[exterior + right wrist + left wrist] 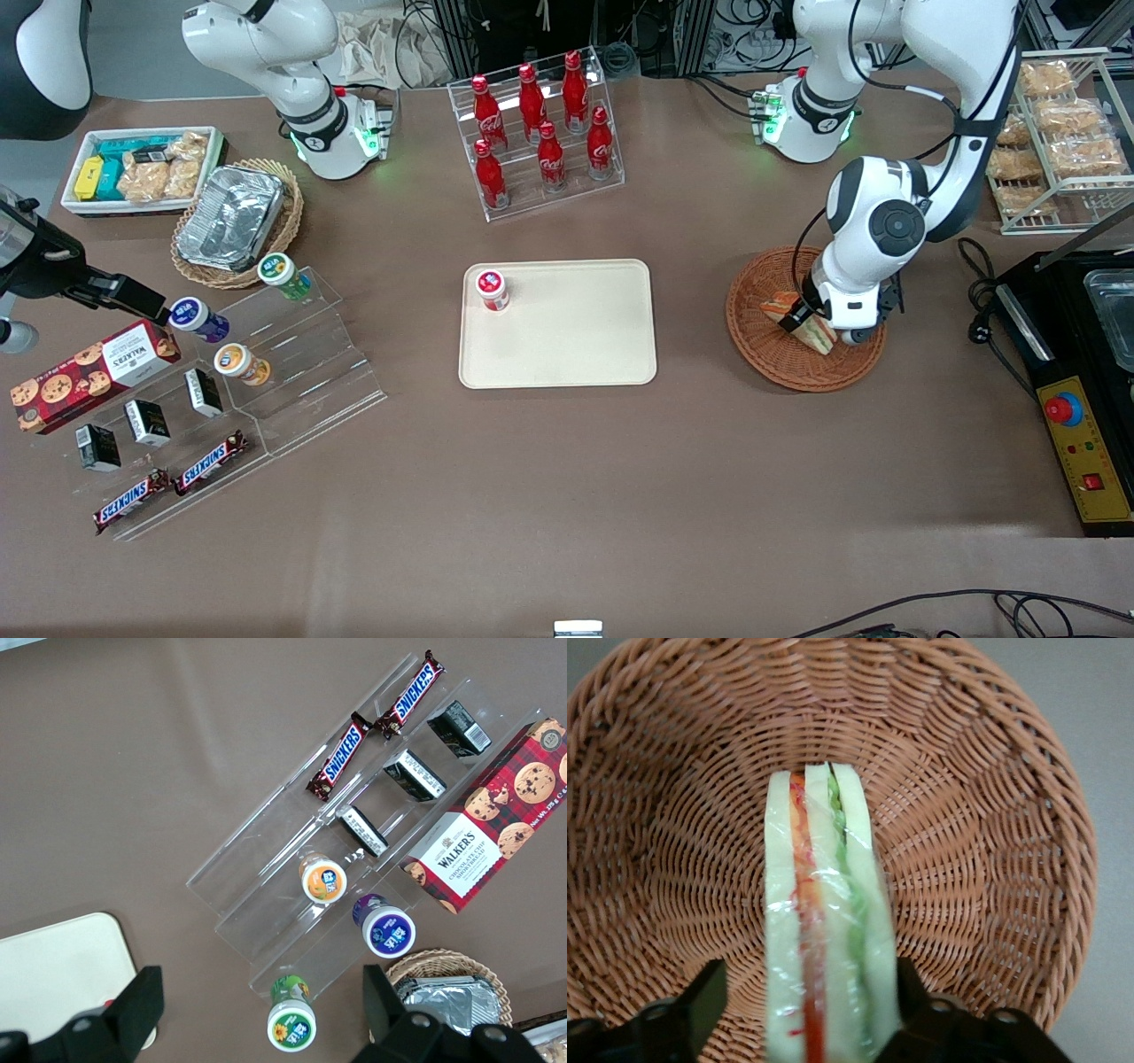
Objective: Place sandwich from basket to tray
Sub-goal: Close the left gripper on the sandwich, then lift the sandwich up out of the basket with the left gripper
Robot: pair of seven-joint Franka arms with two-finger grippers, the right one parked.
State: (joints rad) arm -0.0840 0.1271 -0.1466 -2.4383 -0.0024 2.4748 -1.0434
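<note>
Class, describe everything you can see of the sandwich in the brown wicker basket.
The sandwich is a wedge wrapped in clear film: pale bread slices with a red-orange layer and a green one. It stands on edge in the round reddish-brown woven basket, toward the working arm's end of the table. The gripper is down in the basket, open, one finger on each side of the sandwich; one finger appears to touch it.

Clear stepped rack [354,828] seen on brown surface [159,744]: two Snickers bars [376,722], three dark boxes [412,775], three cups [354,948]. Walkers cookie box [483,828] on rack. Tray [62,970] corner visible; foil container [452,1001] in wicker basket [443,961].
</note>
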